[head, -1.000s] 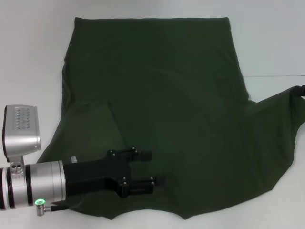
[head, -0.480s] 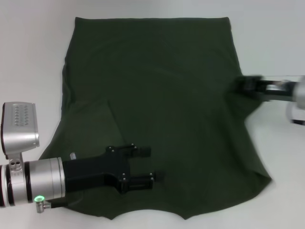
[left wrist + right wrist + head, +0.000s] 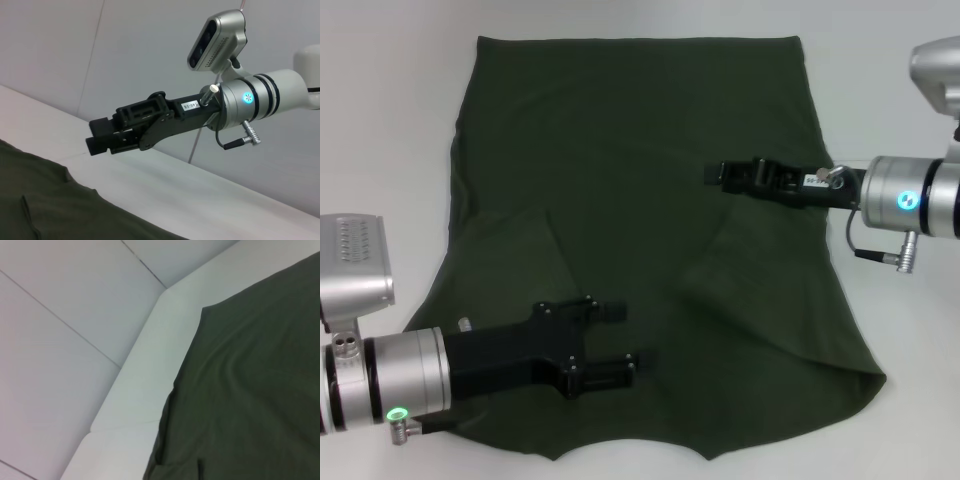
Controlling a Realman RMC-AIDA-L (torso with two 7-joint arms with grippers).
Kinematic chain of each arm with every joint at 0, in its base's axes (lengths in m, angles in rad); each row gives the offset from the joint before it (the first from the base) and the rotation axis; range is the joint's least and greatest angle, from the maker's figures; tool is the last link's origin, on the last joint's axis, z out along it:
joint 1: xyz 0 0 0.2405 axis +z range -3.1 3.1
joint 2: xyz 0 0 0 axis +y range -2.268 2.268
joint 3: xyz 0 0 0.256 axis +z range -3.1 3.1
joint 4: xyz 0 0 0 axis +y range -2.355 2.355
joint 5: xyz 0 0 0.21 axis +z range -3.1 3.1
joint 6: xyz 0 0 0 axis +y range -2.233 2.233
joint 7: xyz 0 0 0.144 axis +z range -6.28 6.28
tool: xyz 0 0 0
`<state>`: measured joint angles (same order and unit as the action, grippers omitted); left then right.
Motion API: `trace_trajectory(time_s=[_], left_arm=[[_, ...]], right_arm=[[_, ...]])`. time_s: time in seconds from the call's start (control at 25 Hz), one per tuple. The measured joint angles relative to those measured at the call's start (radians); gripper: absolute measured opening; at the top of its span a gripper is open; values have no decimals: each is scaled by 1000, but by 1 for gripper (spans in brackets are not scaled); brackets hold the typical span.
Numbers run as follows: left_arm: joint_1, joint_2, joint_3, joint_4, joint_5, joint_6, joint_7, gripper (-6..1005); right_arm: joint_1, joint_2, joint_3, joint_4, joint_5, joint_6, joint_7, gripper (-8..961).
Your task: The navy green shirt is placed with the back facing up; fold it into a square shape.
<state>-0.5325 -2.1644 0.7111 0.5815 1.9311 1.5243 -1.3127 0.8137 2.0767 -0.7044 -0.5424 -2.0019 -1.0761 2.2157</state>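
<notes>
The navy green shirt (image 3: pixel 640 150) lies flat on the white table (image 3: pixel 390 120), plain side up. It also shows in the left wrist view (image 3: pixel 50 210) and the right wrist view (image 3: pixel 250 390). Its right sleeve is folded inward onto the body, making a flap (image 3: pixel 750 270). My left gripper (image 3: pixel 630 335) is open and empty, low over the shirt's near left part. My right gripper (image 3: pixel 712 175) hovers over the shirt's right half. In the left wrist view it (image 3: pixel 97 136) is above the cloth, slightly open, with nothing in it.
The white table runs around the shirt on all sides, with bare strips at the left and at the right (image 3: pixel 910 400). A pale wall (image 3: pixel 75 315) stands behind the table's far edge.
My right gripper came in from the right edge, carried the right sleeve over the shirt's body and let it go. The sleeve now lies folded inward. My left gripper shifted slightly.
</notes>
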Motion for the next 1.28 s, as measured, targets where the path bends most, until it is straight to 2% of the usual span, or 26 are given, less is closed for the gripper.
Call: trace_trajectory(time_s=[0.4,0.76,0.88,1.04,1.28], left_arm=[[3,2,-3,7,2,2,-4,796],[41,9,-44,61,28,43,-51,795],[61,9,-95,76,37,39,-83,796],[88,12,-194,101,102,19,-146,796],[135,14,-288,146,176,9,-198,796]], right_arm=[[-57,-20,6,-2,15,-43,-80,603],[-177,3,5,12,134,-223,-527,879],[-216,10,-4,23,161,-293,-671,877],[-230,11,-14,55,151,-365,-804,873],[-236,9,-73,57,123,-391,-837,871]])
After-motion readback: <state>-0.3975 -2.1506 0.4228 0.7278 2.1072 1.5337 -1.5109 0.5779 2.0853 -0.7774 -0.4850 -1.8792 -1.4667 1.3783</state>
